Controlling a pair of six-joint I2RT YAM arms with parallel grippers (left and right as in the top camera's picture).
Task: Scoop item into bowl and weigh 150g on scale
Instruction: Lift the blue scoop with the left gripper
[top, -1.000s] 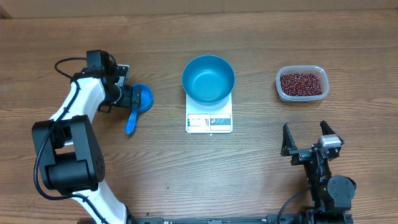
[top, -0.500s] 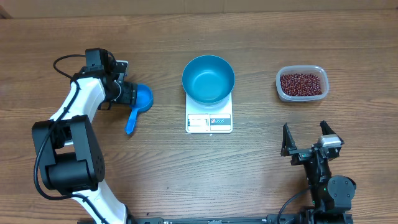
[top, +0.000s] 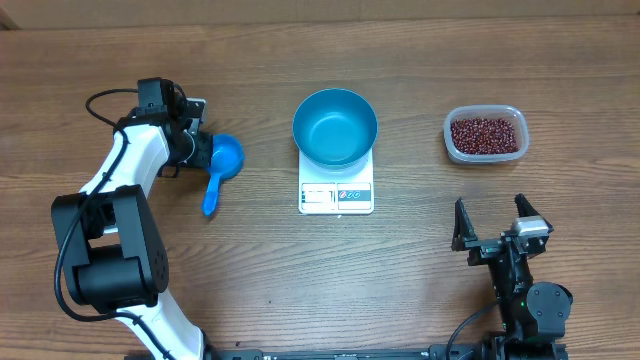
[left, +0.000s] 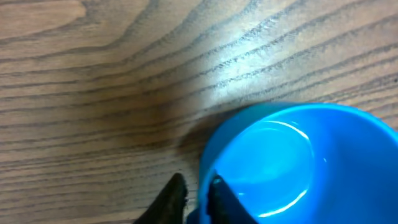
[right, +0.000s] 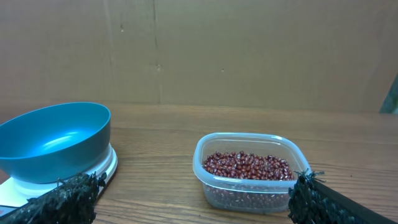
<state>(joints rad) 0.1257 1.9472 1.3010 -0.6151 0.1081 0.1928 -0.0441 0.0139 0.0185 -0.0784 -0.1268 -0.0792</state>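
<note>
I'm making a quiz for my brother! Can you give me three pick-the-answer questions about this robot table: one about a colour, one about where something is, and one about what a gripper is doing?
1. What colour are the beans in the clear tub?
A) green B) dark red-brown C) yellow

2. Where is the blue bowl?
A) on the white scale B) inside the tub C) on the bare wood

3. What is the left gripper doing?
A) hanging open over the bowl B) pinching the rim of the blue scoop C) lifting the scale

Answers:
1 B: the heap looks red-brown from above and from the right wrist.
2 A: the bowl sits on the scale's top.
3 B: the left wrist view shows a finger on each side of the scoop's rim.
</note>
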